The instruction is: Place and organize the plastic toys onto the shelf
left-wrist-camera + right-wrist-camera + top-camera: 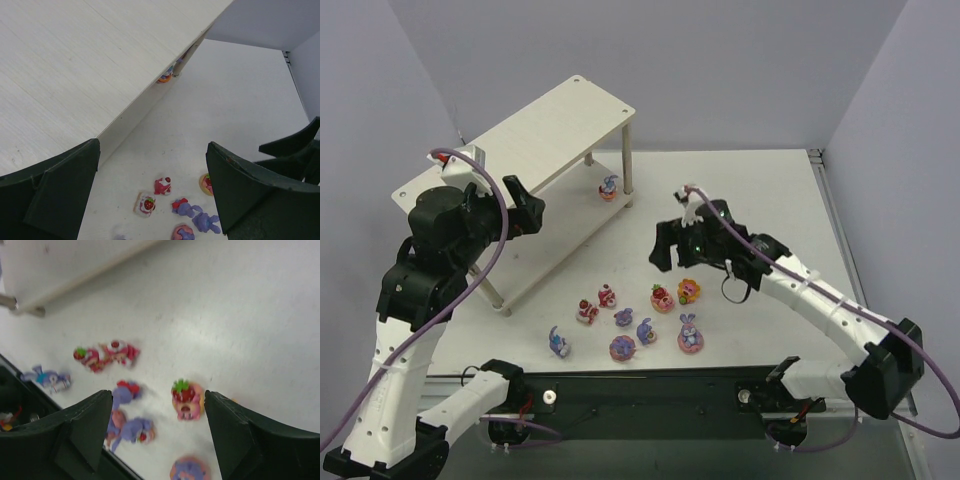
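Observation:
The shelf (550, 130) stands at the back left, and one bunny toy (609, 187) sits on its lower board. Several plastic toys lie on the table in front of it, among them a strawberry bear (662, 297), an orange flower figure (689, 291) and a purple bunny on a pink base (690, 333). My left gripper (525, 213) is open and empty, beside the top board (75, 65). My right gripper (667, 245) is open and empty above the toys. In the right wrist view the strawberry bear (186, 399) lies just ahead of its fingers (245, 435).
The black base rail (660, 395) runs along the near edge, just in front of the nearest toys. A thin white shelf leg (627, 160) stands next to the shelved bunny. Grey walls close in the back and sides.

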Robot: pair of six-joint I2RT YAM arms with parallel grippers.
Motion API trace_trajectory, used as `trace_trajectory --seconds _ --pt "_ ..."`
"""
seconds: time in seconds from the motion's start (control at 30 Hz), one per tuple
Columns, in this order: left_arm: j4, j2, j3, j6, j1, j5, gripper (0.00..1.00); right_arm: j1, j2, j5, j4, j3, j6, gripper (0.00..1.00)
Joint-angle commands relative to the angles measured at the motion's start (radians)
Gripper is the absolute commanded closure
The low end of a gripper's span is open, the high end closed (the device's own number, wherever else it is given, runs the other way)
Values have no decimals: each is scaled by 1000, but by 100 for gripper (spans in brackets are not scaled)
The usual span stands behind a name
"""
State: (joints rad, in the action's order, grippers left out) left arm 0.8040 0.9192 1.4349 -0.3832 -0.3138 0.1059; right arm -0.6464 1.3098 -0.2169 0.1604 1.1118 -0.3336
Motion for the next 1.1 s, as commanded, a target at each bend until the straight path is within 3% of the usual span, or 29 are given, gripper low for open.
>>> trace_trajectory --seconds 0.0,0.13,0.27,0.37,0.57,0.83,1.07 --pt "-45 -2 7 27 -4 23 3 -71 -159 131 140 -160 -34 24" --pt "-61 -2 2 32 -2 -1 3 -154 -329 371 189 -302 -168 17" --pt "-77 10 -1 27 -2 -17 3 -162 -428 340 246 -377 -197 14" --pt "-68 23 13 30 -2 -14 3 -174 -417 265 298 -398 -194 13" --pt "-74 3 -17 14 -1 -17 3 -231 -411 275 278 -486 -269 12" --pt "-51 15 -19 3 1 -31 3 -298 -405 266 142 -630 -338 13" --pt "-43 9 -37 0 1 -31 3 -375 -307 339 62 -672 -363 14"
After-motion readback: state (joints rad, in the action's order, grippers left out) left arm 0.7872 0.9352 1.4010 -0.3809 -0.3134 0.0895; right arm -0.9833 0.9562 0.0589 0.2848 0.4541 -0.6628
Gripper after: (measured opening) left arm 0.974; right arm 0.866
